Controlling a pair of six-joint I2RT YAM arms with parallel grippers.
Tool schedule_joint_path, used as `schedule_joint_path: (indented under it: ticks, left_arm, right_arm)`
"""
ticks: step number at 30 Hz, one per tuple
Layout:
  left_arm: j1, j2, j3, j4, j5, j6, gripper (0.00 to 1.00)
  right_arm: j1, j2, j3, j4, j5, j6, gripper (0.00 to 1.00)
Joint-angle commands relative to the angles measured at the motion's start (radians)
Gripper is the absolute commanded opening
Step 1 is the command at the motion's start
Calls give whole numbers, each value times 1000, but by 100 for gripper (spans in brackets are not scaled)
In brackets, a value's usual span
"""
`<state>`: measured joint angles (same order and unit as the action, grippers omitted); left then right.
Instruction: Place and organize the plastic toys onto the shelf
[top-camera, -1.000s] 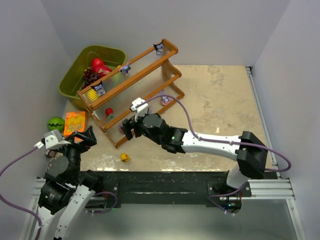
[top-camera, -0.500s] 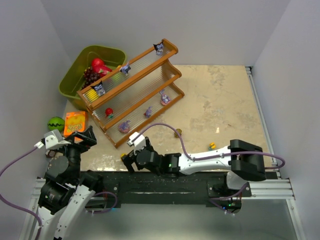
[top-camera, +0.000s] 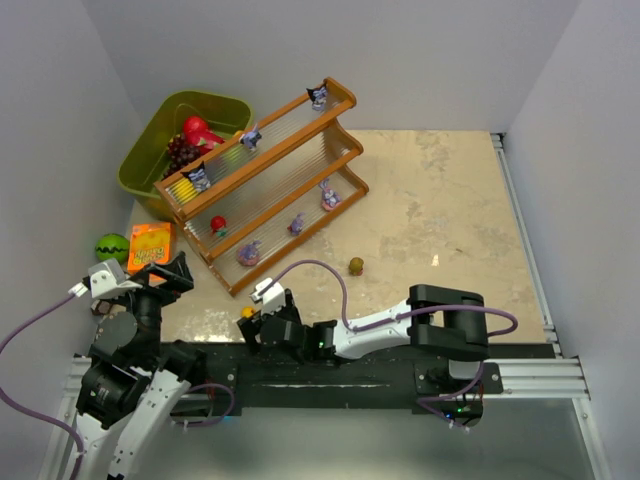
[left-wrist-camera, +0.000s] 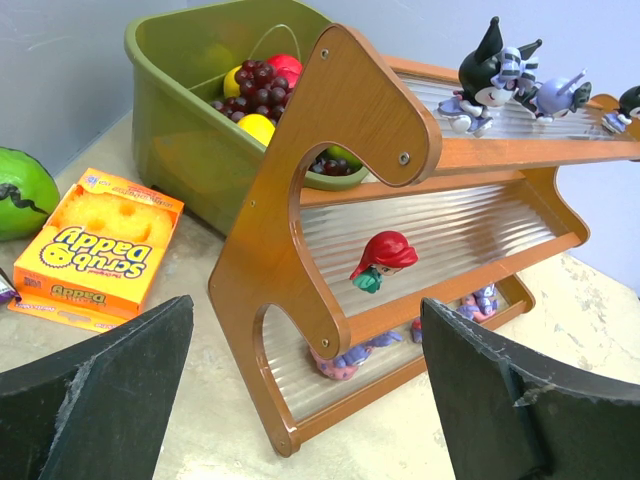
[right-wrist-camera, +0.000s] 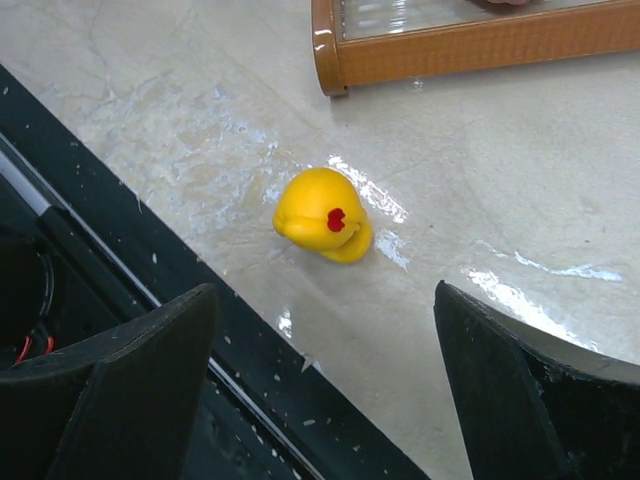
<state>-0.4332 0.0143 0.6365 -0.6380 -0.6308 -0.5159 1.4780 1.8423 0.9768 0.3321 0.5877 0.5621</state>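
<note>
While the right fingers (right-wrist-camera: 520, 400) hover wide open and empty above the yellow toy (right-wrist-camera: 322, 215), on the desk (right-wrist-camera: 500, 200) at six o'clock from the shelf (right-wrist-camera: 450, 45), pickup seems underway: lower, then close.

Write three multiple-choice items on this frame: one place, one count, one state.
1. Where is the yellow toy?
A) on the table, near the shelf corner
B) on the shelf's top tier
C) on the shelf's bottom tier

2. How many figurines stand on the top tier?
A) one
B) three
C) five

3. The right gripper jaws are:
A) shut on the yellow toy
B) open, empty
C) shut, empty

Key:
1 A, the right wrist view shows it on bare tabletop below the frame's corner.
2 B, the top view shows three spaced along that tier.
3 B, the jaws stand wide apart, clear of the toy.
</note>
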Motion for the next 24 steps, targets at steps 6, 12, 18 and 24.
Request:
schedule_joint_path:
  ticks: [6,12,18,24]
  left_arm:
    - [2,-80,2,38,8,-4,100]
    - [2,-79,2,40,13,-1,100]
    - [2,-82,2,41,14,1,100]
    - [2,-83,0,43,14,1,100]
  right_arm:
    - [2,107,77,143,83,93,85]
    - [4,179,135,156,115,87,79]
    - [2,225,189,119,172,96,73]
    - [1,252,229,68,201,108,67]
